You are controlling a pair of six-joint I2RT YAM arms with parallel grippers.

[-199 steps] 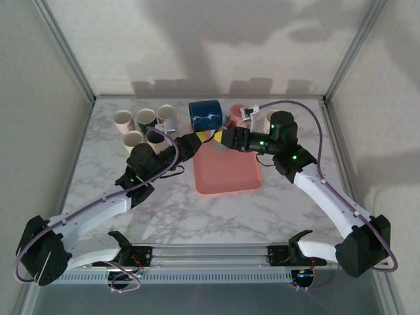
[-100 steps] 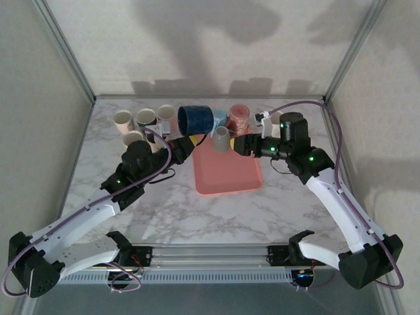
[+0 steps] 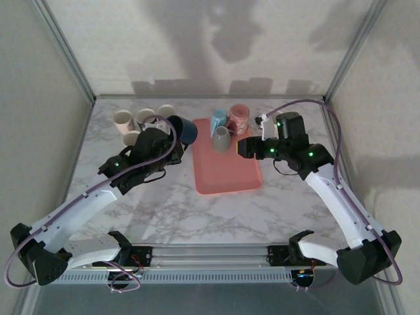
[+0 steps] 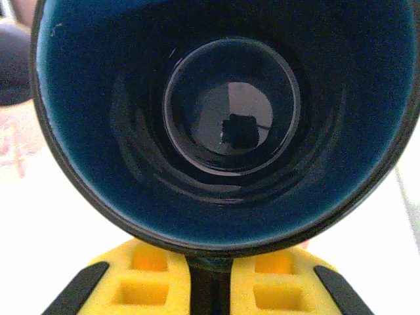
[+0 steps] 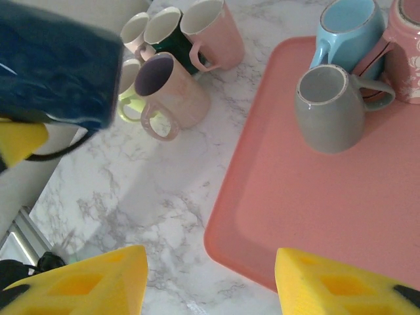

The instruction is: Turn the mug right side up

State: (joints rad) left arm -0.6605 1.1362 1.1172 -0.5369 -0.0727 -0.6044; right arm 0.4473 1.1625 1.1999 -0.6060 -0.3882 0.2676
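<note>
The dark blue mug (image 3: 184,129) hangs in the air just left of the pink tray (image 3: 226,174), tilted, with its mouth turned toward the left wrist camera. My left gripper (image 3: 172,134) is shut on its handle. In the left wrist view I look straight into the mug (image 4: 230,125), and the handle sits pinched between the yellow pads (image 4: 147,289) of that gripper (image 4: 210,292). The right wrist view catches the mug (image 5: 59,65) at the upper left. My right gripper (image 3: 241,147) stands open over the tray's right side, apart from the mug, and its jaws (image 5: 210,275) hold nothing.
At the tray's far end a grey mug (image 3: 222,138), a light blue mug (image 3: 218,120) and a pink mug (image 3: 239,118) stand upside down. Several pale mugs (image 3: 138,125) cluster on the marble at the back left, close beside the held mug. Enclosure walls border the table.
The left arm carried the blue mug leftward and down, off the tray's far corner, rotating it. The right gripper drew back to the right, away from the mug.
</note>
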